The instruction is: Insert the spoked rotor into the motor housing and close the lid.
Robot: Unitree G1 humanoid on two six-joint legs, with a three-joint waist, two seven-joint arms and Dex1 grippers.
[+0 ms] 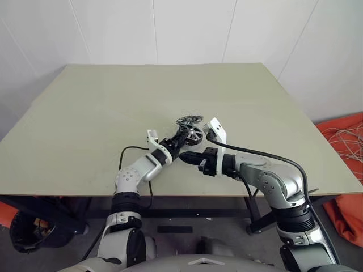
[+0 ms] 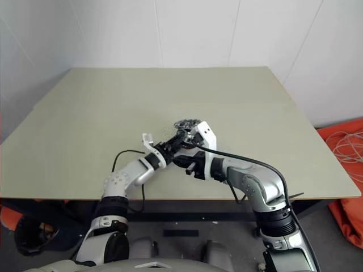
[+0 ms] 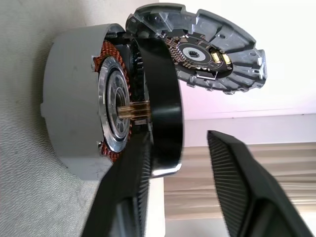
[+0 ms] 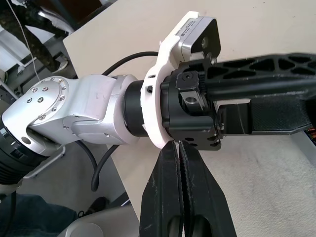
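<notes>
Left eye view, table: we see a pale green table with both arms meeting near its front middle.
Left eye view, rotor: the spoked rotor lies spokes up over the motor housing, at the left gripper's fingertips, and the lid is tilted up off the table just behind it.
Right eye view, grippers: the left gripper and right gripper crowd together at the parts; we cannot make out the fingers from here.
Left wrist view, housing: the motor housing sits upright on the table, copper windings facing the rotor's black rim, which sits partly at its mouth.
Left wrist view, fingers: our left fingers stand apart, one on each side of the rim.
Right wrist view, fingers: our right fingers are pressed together, holding nothing, just beneath the left wrist.
</notes>
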